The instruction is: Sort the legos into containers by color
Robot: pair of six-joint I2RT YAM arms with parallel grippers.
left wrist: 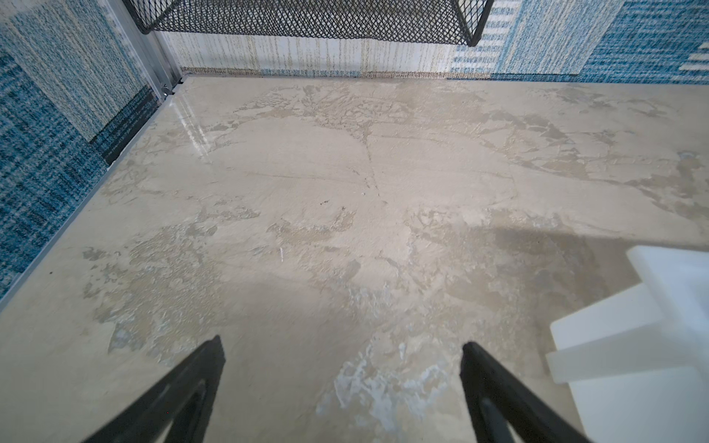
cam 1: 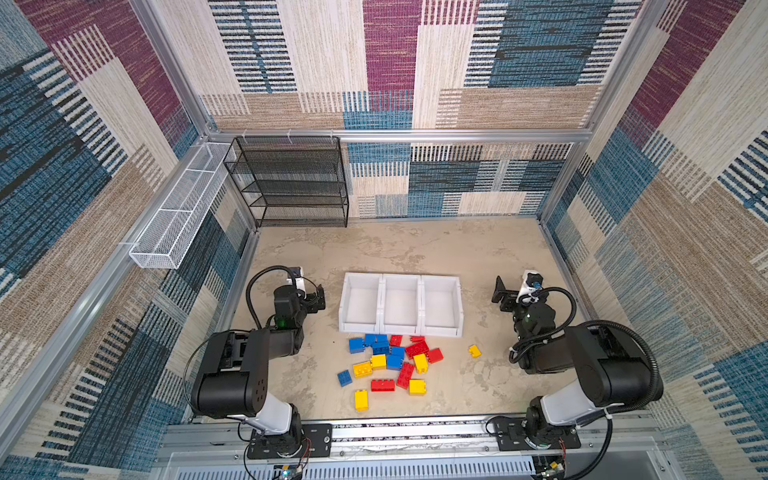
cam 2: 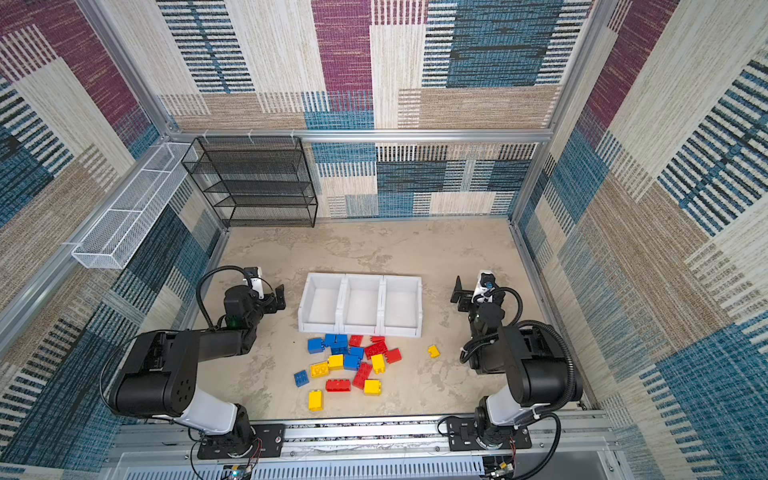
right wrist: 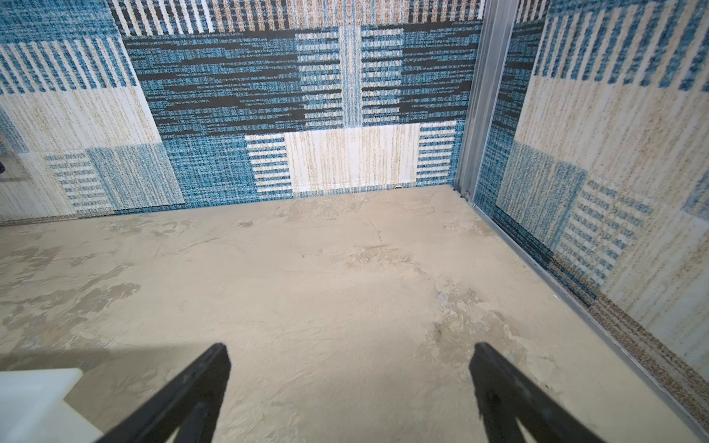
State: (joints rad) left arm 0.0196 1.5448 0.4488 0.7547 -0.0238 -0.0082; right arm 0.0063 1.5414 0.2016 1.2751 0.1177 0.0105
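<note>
The left gripper (cam 1: pixel 318 296) hangs spread and empty beside three bare bins (cam 1: pixel 402 277), with bricks (cam 1: pixel 405 374) heaped just in front. The right gripper (cam 1: pixel 500 293) gapes empty too. Sorting seems unstarted: an arm must next reach the heap and close on one brick.

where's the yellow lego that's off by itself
In both top views the lone yellow lego lies apart, right of the other legos, near the containers' right front corner.

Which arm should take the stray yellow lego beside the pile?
Right. The yellow lego lies right of the pile, nearer the right gripper; the left gripper sits beyond the pile. Both are open, empty.
</note>
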